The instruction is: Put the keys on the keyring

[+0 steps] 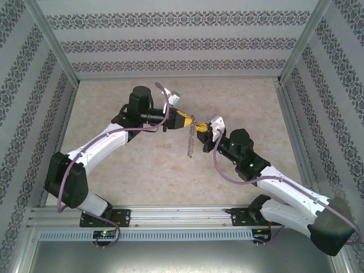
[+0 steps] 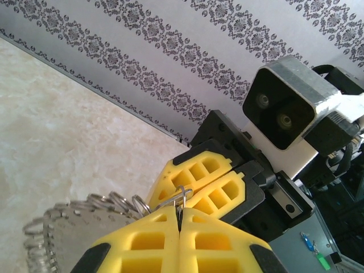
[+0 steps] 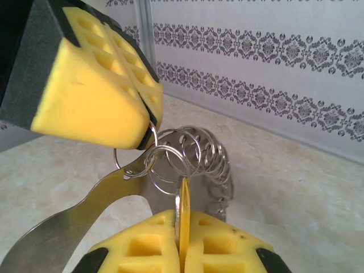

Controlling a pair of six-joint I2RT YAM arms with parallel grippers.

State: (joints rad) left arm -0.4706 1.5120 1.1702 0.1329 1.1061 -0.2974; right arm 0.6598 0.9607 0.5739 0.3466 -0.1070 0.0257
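Two arms meet over the counter (image 1: pixel 114 170).

Left gripper (image 1: pixel 186 121): jaws clenched on the top ring of the keyring (image 1: pixel 191 143). The keyring is one chain of linked rings, and the rest hangs free.

Right gripper (image 1: pixel 202 132): jaws clamped on one brass key (image 3: pixel 183 205), edge-on, with its tip at the rings; contact unclear.

One flat silver piece (image 3: pixel 62 227) hangs off the ring.

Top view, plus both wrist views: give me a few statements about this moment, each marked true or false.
1. Both grippers are shut. True: the left gripper and the right gripper are both closed.
2. The keyring lies flat on the table. False: it hangs from the left gripper.
3. The right gripper pinches a thin gold key. True.
4. The grippers sit at opposite table edges. False: they meet near the table's middle.
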